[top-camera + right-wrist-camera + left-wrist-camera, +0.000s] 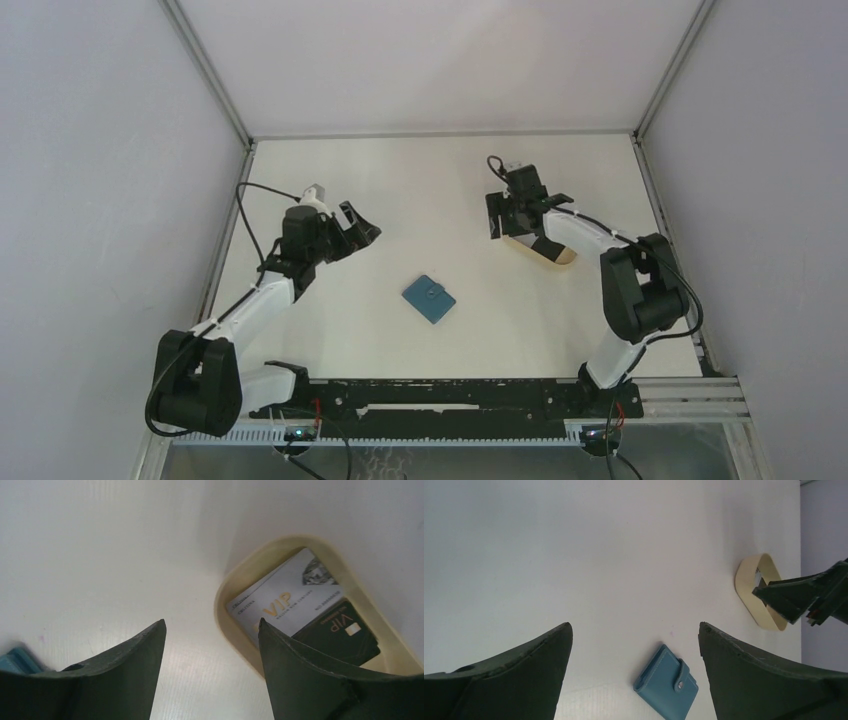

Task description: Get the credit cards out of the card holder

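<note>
The teal-blue card holder (429,299) lies folded flat on the white table, its snap tab fastened (666,682). Its corner shows at the left edge of the right wrist view (17,660). A white credit card (285,600) and a black credit card (340,630) lie in the tan oval tray (225,605). My left gripper (358,226) hovers open to the left of and beyond the holder, nothing between its fingers (635,625). My right gripper (515,228) is open over the tray's left end (211,621), holding nothing.
The tan tray (556,254) sits right of centre, partly under the right arm. Grey walls and metal frame rails close in the table on the left, back and right. The arm bases and a black rail (440,395) run along the near edge.
</note>
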Controlling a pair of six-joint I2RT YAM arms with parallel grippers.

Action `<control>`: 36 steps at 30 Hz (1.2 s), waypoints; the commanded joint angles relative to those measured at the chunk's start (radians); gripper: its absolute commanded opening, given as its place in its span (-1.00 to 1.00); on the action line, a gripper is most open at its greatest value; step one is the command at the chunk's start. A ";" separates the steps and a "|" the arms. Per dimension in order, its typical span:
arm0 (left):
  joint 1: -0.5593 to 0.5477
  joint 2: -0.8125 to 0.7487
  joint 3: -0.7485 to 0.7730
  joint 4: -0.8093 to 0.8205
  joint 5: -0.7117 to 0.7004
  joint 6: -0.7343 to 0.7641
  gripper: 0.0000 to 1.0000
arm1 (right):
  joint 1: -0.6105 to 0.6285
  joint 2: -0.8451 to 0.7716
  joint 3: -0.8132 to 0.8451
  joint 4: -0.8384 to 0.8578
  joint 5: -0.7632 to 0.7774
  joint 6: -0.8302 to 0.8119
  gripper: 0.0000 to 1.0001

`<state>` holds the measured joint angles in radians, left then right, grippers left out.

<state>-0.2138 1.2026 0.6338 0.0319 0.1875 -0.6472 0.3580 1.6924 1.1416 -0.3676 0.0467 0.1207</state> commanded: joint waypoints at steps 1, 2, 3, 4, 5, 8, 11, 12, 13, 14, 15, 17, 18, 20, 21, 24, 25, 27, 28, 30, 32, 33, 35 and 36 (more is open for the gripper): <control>0.002 -0.011 -0.004 0.062 0.046 -0.004 1.00 | 0.030 0.024 0.045 -0.018 0.026 -0.073 0.46; 0.002 -0.010 -0.010 0.071 0.050 -0.003 1.00 | 0.030 0.034 0.046 -0.023 0.033 -0.072 0.41; 0.002 -0.005 -0.016 0.078 0.053 -0.003 1.00 | 0.029 0.046 0.052 -0.030 0.037 -0.071 0.37; 0.002 0.001 -0.019 0.082 0.056 -0.001 1.00 | 0.029 0.054 0.056 -0.034 0.039 -0.071 0.33; 0.002 0.010 -0.020 0.082 0.061 0.000 1.00 | 0.030 0.057 0.056 -0.034 0.041 -0.071 0.29; 0.002 0.017 -0.020 0.082 0.081 -0.007 0.99 | 0.035 0.077 0.058 -0.033 0.048 -0.069 0.24; 0.002 -0.003 -0.034 0.086 0.087 -0.011 1.00 | 0.046 0.119 0.083 -0.052 0.085 -0.068 0.23; 0.002 -0.011 -0.039 0.086 0.086 -0.010 0.99 | 0.053 0.134 0.093 -0.061 0.097 -0.069 0.23; 0.002 -0.018 -0.043 0.084 0.084 -0.007 0.99 | 0.058 0.148 0.099 -0.065 0.107 -0.070 0.21; 0.002 -0.024 -0.049 0.083 0.082 -0.005 1.00 | 0.065 0.156 0.102 -0.065 0.115 -0.073 0.16; 0.002 -0.027 -0.054 0.082 0.079 -0.003 1.00 | 0.073 0.163 0.104 -0.064 0.124 -0.075 0.09; 0.002 -0.024 -0.058 0.083 0.077 0.001 1.00 | 0.092 0.176 0.105 -0.062 0.138 -0.081 -0.14; 0.002 -0.021 -0.057 0.082 0.080 0.002 1.00 | 0.099 0.179 0.108 -0.061 0.145 -0.084 -0.29; 0.002 -0.018 -0.053 0.083 0.088 0.001 1.00 | 0.112 0.187 0.114 -0.062 0.157 -0.090 -0.42; 0.002 -0.022 -0.051 0.083 0.090 0.001 1.00 | 0.120 0.191 0.118 -0.063 0.165 -0.091 -0.42; 0.002 -0.042 -0.052 0.083 0.086 0.001 1.00 | 0.138 0.198 0.136 -0.071 0.175 -0.101 -0.45; 0.002 -0.047 -0.052 0.082 0.084 0.001 1.00 | 0.145 0.199 0.143 -0.075 0.175 -0.108 -0.54; 0.002 -0.055 -0.054 0.079 0.081 0.001 1.00 | 0.164 0.202 0.160 -0.085 0.171 -0.117 -0.73; 0.001 -0.056 -0.055 0.079 0.079 0.001 1.00 | 0.175 0.205 0.171 -0.091 0.168 -0.118 -0.76; 0.002 -0.061 -0.059 0.080 0.069 -0.003 1.00 | 0.205 0.213 0.198 -0.095 0.154 -0.146 -0.76; 0.002 -0.067 -0.065 0.080 0.052 -0.007 1.00 | 0.238 0.230 0.236 -0.104 0.133 -0.171 -0.76; 0.002 -0.069 -0.069 0.079 0.046 -0.009 0.99 | 0.261 0.248 0.260 -0.113 0.119 -0.181 -0.76; 0.002 -0.082 -0.073 0.065 0.023 -0.014 1.00 | 0.295 0.279 0.316 -0.137 0.075 -0.203 -0.74; 0.002 -0.092 -0.077 0.060 0.010 -0.019 1.00 | 0.312 0.296 0.341 -0.142 0.051 -0.217 -0.74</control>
<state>-0.2138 1.1568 0.5827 0.0872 0.2382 -0.6483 0.5999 1.9537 1.3705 -0.4999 0.1635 -0.0189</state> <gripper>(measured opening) 0.996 0.140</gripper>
